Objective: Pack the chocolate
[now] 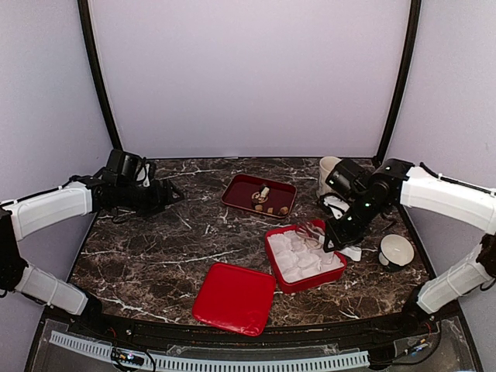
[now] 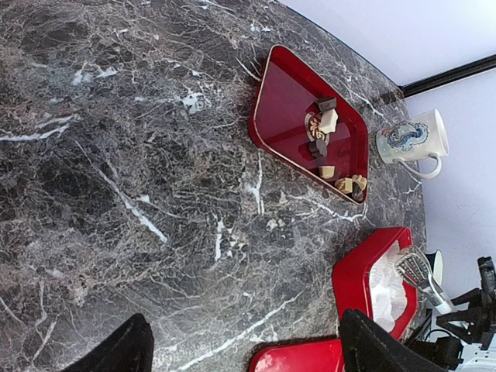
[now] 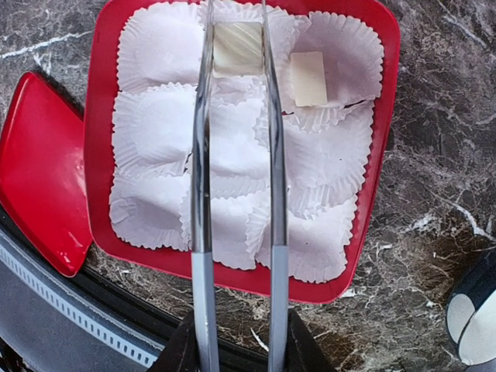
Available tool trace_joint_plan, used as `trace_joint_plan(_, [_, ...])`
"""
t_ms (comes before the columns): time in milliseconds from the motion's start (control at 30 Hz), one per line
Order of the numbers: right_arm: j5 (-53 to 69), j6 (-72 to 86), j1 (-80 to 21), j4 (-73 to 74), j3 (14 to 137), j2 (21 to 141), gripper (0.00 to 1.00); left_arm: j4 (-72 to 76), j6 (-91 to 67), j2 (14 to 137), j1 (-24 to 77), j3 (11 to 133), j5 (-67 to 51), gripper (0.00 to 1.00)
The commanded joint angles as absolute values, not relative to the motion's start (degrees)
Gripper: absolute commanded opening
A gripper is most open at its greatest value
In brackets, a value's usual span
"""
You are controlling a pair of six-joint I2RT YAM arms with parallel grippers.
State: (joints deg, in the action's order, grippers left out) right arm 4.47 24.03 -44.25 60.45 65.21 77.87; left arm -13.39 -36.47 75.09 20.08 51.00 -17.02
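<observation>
Your right gripper [image 1: 333,236] holds tongs [image 1: 311,229] over the red box [image 1: 294,286] of paper cups [image 1: 298,261]. The chocolate [image 1: 267,203] lies in the tray [image 1: 236,188] behind it; the lid [image 1: 235,298] rests nearer you, your left gripper [image 1: 172,194] well apart.

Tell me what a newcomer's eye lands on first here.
The bright red box at centre-right, lined with white paper cups, stands out first. Over it the right claw holds metal tongs with a cream chocolate between their tips; a second piece sits in the next cup. The red lid lies near the front edge.
</observation>
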Motion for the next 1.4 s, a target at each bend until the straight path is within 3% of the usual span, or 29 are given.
trace_joint_plan(0, [4.5,25.1,-45.1,55.0,63.6,80.0,0.28,-13.0,-37.1,72.8,19.8,49.6,-17.3,0.85])
trace_joint_plan(300, [3.4,24.0,-45.1,54.3,64.3,83.1,0.29,-14.2,-37.5,71.5,19.8,48.7,-16.2,0.85])
trace_joint_plan(600, [2.7,24.0,-45.1,55.8,65.6,83.5,0.39,-14.0,-37.5,72.2,19.8,49.0,-16.3,0.85])
trace_joint_plan(900, [2.7,23.5,-45.1,61.3,76.2,81.8,0.38,-12.9,-37.1,73.4,19.8,49.4,-17.2,0.85])
trace_joint_plan(1367, [9.2,17.8,-36.5,67.9,98.0,100.1,0.36,-13.0,-39.6,75.2,19.8,50.4,-19.5,0.85])
